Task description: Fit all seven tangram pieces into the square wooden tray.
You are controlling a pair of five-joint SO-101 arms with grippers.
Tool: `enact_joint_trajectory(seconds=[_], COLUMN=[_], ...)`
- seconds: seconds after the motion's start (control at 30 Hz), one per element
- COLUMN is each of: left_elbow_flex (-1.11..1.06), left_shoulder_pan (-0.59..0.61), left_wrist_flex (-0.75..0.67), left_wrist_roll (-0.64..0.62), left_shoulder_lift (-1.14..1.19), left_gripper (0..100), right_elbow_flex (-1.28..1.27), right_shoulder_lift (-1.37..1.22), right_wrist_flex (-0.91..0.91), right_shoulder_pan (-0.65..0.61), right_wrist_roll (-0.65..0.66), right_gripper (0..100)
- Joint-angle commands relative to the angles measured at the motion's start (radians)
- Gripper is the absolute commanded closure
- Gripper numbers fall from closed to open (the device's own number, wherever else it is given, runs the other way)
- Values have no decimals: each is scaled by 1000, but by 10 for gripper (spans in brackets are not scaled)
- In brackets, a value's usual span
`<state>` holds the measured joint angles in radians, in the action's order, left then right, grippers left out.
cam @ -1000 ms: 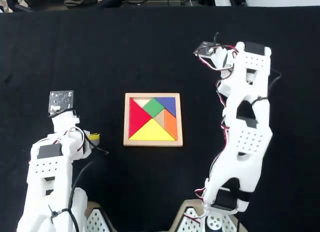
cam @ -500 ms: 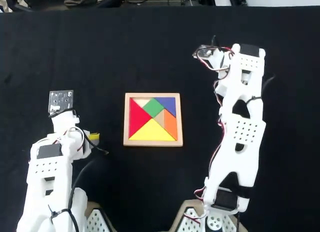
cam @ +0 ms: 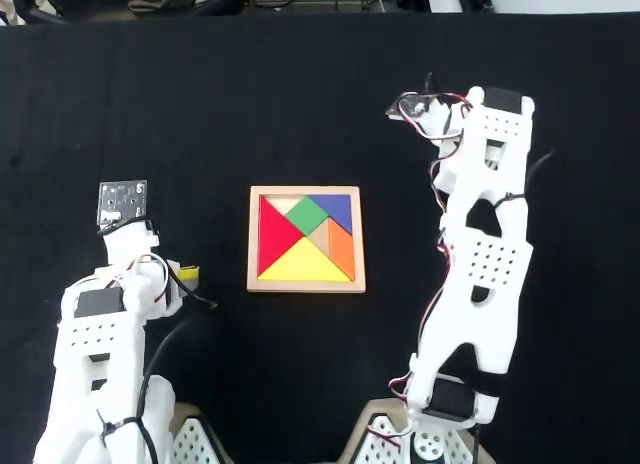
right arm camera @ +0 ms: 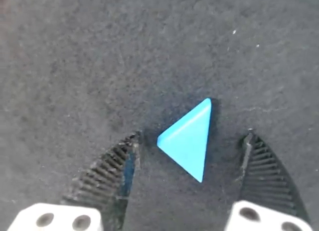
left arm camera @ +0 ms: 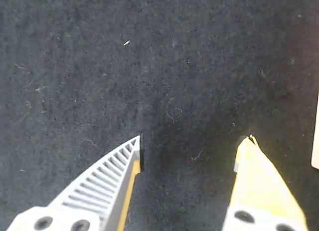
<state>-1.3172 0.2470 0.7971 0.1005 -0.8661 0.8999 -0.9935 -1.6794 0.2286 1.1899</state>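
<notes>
Your black cloth-covered table (cam: 300,104) carries the whole scene. Your right arm (cam: 487,274) stretches up the table's right side, its wrist beyond the far right corner of the tray. Your left arm (cam: 100,354) sits low at the near left.

Between them lies the square wooden tray (cam: 305,190). It holds a large red triangle (cam: 272,239), a large yellow triangle (cam: 305,264), an orange triangle (cam: 343,249), a dark blue triangle (cam: 338,209) and a green square (cam: 307,215). Bare wood shows at its top-left corner and near its centre.

Your right gripper (right arm camera: 192,136) is spread wide. A small light-blue triangle (right arm camera: 187,141) lies flat on the cloth between its fingers, touching neither.

Your left gripper (left arm camera: 193,138) is also spread, over bare cloth to the left of the tray.
</notes>
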Motion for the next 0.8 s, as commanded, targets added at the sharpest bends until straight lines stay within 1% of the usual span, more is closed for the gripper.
enact_joint_trajectory(seconds=[0.0,0.1,0.17,0.37,0.53,0.7,0.77], left_elbow_flex=[8,8,8,8,8,7,7], left_shoulder_pan=[-12,-12,-12,-12,-12,-12,-12], left_wrist_flex=[-12,-12,-12,-12,-12,-12,-12], left_wrist_roll=[-3,-3,-3,-3,-3,-6,-8], left_shoulder_lift=[-9,-9,-9,-9,-9,-11,-14], left_gripper=[698,698,698,698,698,698,698], right_elbow_flex=[56,56,56,47,58,139,148], right_shoulder_lift=[8,7,7,7,16,70,110], right_wrist_flex=[-11,-11,-9,26,18,-84,-87], right_shoulder_pan=[23,20,20,25,18,-14,-38], right_wrist_roll=[14,14,14,15,15,12,-14], right_gripper=[746,824,851,858,858,858,858])
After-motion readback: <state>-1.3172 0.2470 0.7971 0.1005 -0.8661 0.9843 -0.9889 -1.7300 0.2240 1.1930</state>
